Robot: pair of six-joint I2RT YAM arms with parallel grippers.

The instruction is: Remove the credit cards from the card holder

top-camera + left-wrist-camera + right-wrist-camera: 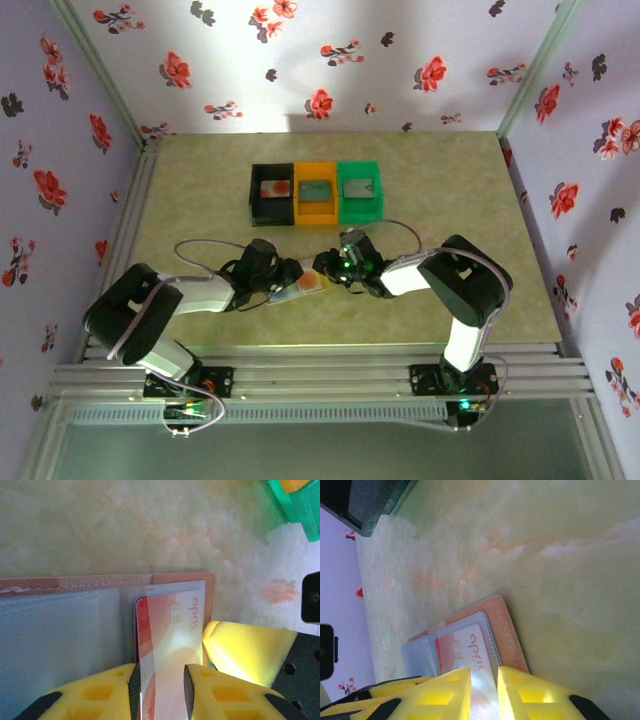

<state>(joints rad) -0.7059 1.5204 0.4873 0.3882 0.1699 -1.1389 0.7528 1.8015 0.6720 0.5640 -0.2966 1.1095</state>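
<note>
The credit card is red and white with a chip. It should be light, thin and stiff, with slick faces, and it will likely slide lengthwise but cling a little to the clear sleeve over it. It lies in the right-hand panel of the card holder, which is spread open and flat on the table. In the top view that puts it in the lower centre of the frame, between the two arms. The holder looks soft and light — expect it to drag along with the card unless you pin it by its pinkish-tan border. Pinch the card by its faces at the bare red edge, on its left in the left wrist view, and pull straight along the pocket. Your left gripper is set narrow, with the card's near end running up between its yellow fingers. It is not pinching the card yet, only straddling it. Your right gripper is narrow too, with the card's pale end in the gap at the bottom centre of its view. Whether it is gripping the card or pressing down on it is not clear — one of its fingers sits just beside the holder's right edge.
</note>
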